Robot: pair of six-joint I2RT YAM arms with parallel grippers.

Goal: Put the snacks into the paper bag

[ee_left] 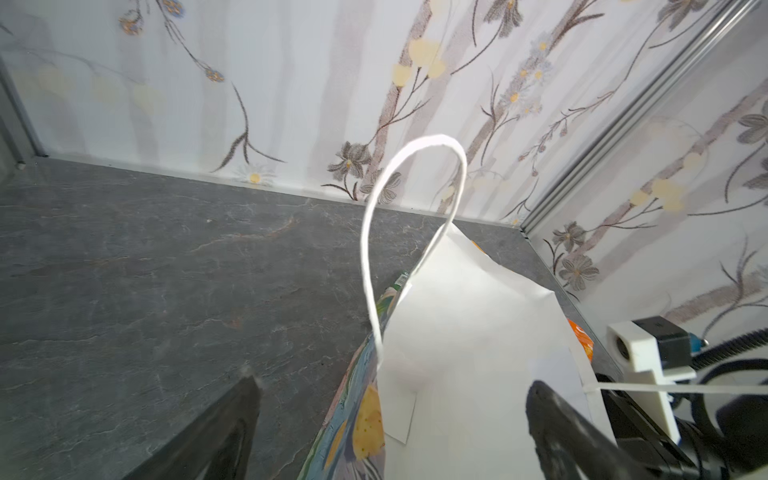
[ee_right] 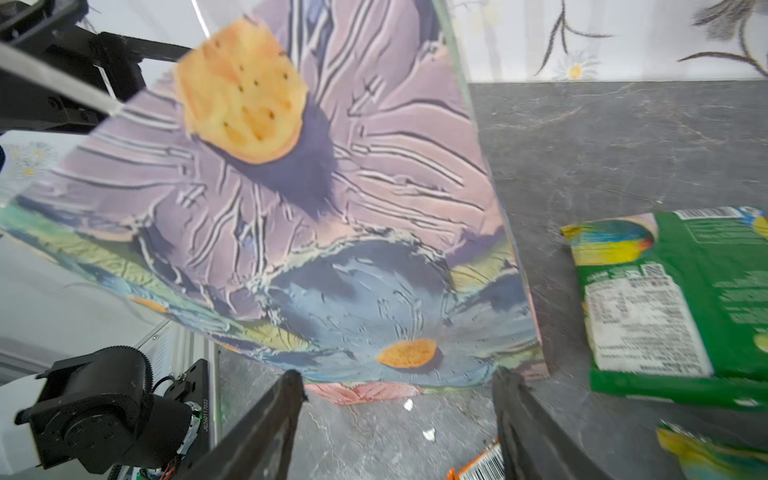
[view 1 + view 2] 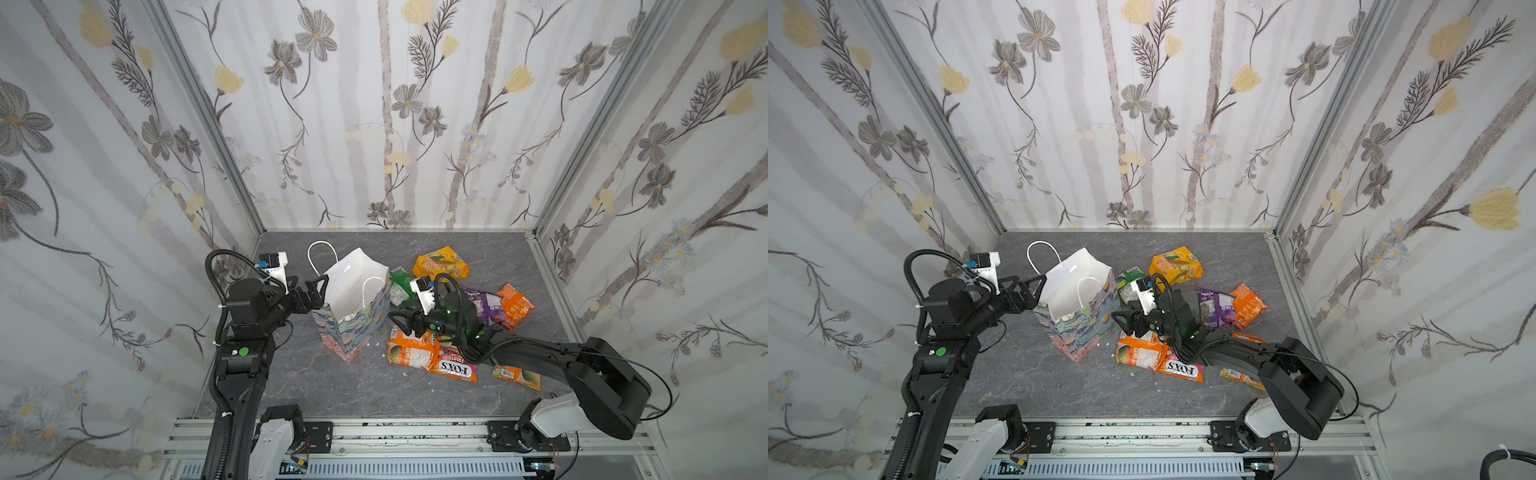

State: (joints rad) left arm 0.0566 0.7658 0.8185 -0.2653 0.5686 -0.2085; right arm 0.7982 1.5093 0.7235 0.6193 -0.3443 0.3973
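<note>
Black fingers [image 1: 216,436] of the left gripper [image 3: 318,293] are spread wide astride the left rim of the paper bag [image 3: 353,332], with nothing clamped. The right gripper [image 3: 397,324] is held low beside the bag's right wall, its jaws partly apart and empty. One bag with two cord handles [image 1: 363,253] stands upright left of the worktop's middle. Seven snacks [image 3: 440,264] can be counted on the right half, an orange packet under the right arm nearest the front edge.

Floral paper bag [image 3: 357,328] stands open; snacks [image 3: 409,353] lie scattered beside it.
</note>
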